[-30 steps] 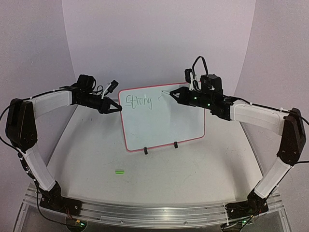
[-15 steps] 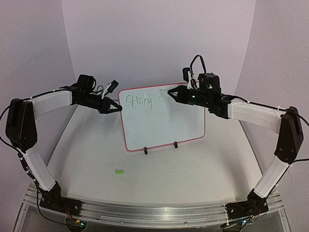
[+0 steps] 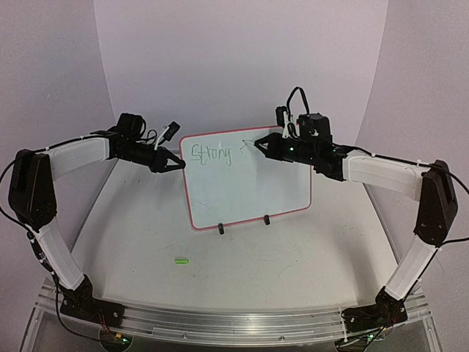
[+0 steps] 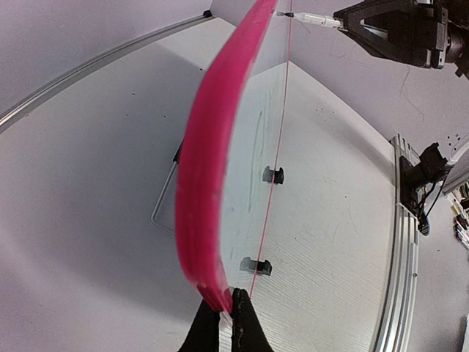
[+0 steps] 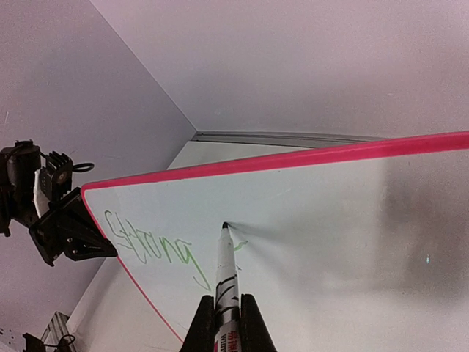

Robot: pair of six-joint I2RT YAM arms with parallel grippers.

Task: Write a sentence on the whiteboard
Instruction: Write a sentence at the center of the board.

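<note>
marker [image 5: 222,282]: barrel runs off the bottom of the right wrist view, so the print on it is chopped and I can't read it
right pincer [image 5: 225,314]: only the finger ends show, the rest is below the frame
whiteboard [image 5: 330,220]: right and lower parts cut off there; the left wrist cam sees it nearly edge-on, so the writing is unreadable
green bit [image 3: 181,259]: lying on the worktop [image 3: 293,249], way too small to tell what it is

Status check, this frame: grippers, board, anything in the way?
Left gripper shut on board edge. Right gripper shut on marker, tip at board after "Strong". Green piece in front, clear.
</note>
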